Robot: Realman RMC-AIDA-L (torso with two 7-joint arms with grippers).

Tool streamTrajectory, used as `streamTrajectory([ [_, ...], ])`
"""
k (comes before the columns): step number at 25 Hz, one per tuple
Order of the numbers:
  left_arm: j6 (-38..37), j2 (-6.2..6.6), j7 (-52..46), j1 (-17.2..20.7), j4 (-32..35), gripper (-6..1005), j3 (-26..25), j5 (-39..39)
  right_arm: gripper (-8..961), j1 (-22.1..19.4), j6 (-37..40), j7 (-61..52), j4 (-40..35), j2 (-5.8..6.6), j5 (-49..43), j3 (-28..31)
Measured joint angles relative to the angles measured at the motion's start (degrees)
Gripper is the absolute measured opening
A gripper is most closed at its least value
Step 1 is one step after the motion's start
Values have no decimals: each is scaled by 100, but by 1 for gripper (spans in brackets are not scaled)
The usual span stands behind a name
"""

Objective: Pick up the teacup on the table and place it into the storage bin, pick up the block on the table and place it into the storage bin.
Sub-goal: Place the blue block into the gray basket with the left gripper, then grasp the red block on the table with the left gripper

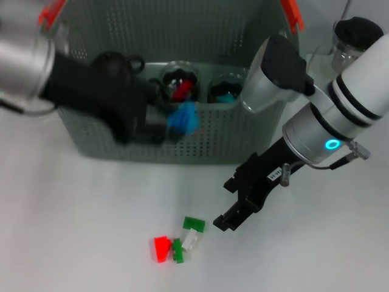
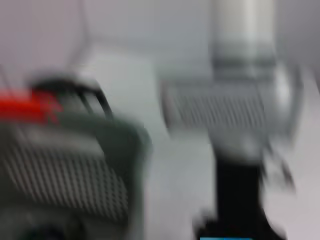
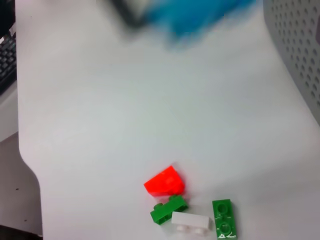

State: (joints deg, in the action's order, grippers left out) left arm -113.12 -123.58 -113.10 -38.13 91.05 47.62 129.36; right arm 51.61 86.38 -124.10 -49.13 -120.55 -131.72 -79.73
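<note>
Carrying blue block clenched in left gripper over storage bin; right gripper released near blocks; blurred swing risks clipping the rim.

The large grey-green perforated plastic storage bin stands at twelve o'clock; small plastic blocks lie clustered at six o'clock before it.

Black keyboard at the table edge; perhaps a jar beyond.
</note>
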Motion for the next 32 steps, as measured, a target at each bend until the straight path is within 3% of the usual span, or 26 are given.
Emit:
streamTrajectory([
  [3, 630, 127, -447, -423, -231, 401, -356, -181, 944, 7, -2, 0, 0, -10, 53, -88],
  [10, 2208, 513, -834, -1011, -1583, 401, -139, -84, 945, -40, -30, -2, 0, -3, 146, -210],
  [13, 2714, 554, -837, -1137, -2079, 425, -62, -80, 945, -48, -28, -10, 0, -4, 147, -220],
  [18, 3070, 555, -887, -1198, -2237, 540, 135, -35, 944, -48, -24, -7, 0, -4, 147, -227],
  [26, 2945, 546, -979, -1067, -1674, 711, -71, -198, 945, -46, -24, -2, 0, -4, 147, -233],
  [32, 1174, 507, -437, -325, -466, 873, -201, -1422, 945, -52, -19, -6, 0, 1, 146, -227],
])
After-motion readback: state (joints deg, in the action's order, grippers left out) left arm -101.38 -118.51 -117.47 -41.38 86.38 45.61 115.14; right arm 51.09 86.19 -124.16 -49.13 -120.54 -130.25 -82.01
